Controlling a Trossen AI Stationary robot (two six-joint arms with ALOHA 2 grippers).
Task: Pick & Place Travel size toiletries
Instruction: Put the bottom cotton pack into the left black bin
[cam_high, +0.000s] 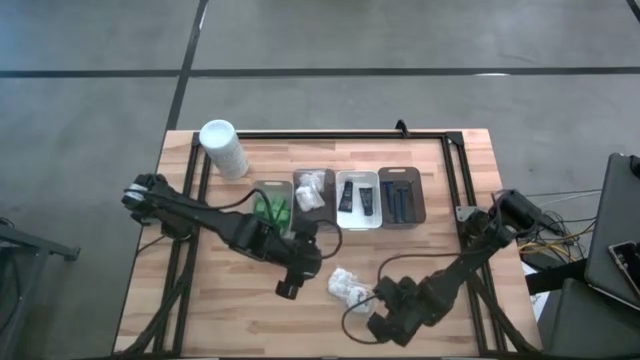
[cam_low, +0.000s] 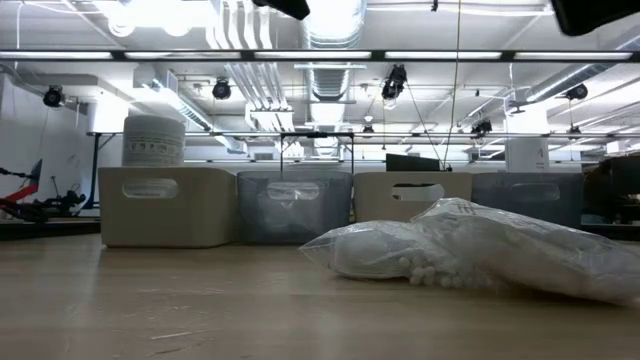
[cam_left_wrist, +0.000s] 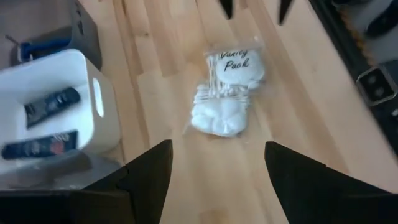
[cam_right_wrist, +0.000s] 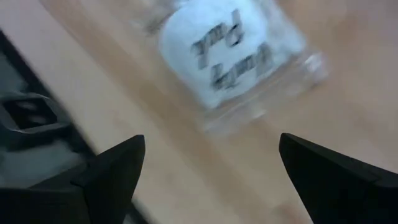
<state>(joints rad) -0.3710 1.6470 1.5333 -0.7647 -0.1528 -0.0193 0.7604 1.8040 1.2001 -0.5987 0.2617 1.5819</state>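
**Loose packet between two open pincers**

You have one white wrapped packet (cam_high: 347, 287) lying flat on the bare table (cam_high: 200, 310), in front of the row of four trays (cam_high: 340, 200). Your right pincer (cam_high: 368, 300) sits just beside it, jaws wide and empty. Your left pincer (cam_high: 289, 289) hangs near the packet's other side, jaws also apart, holding nothing. Behind the trays' left end stands a tall white container (cam_high: 222, 147).

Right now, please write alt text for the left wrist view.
A clear plastic packet of white cotton items lies on the wooden table, ahead of the open left gripper. Beside it, a white tray holds two black tubes.
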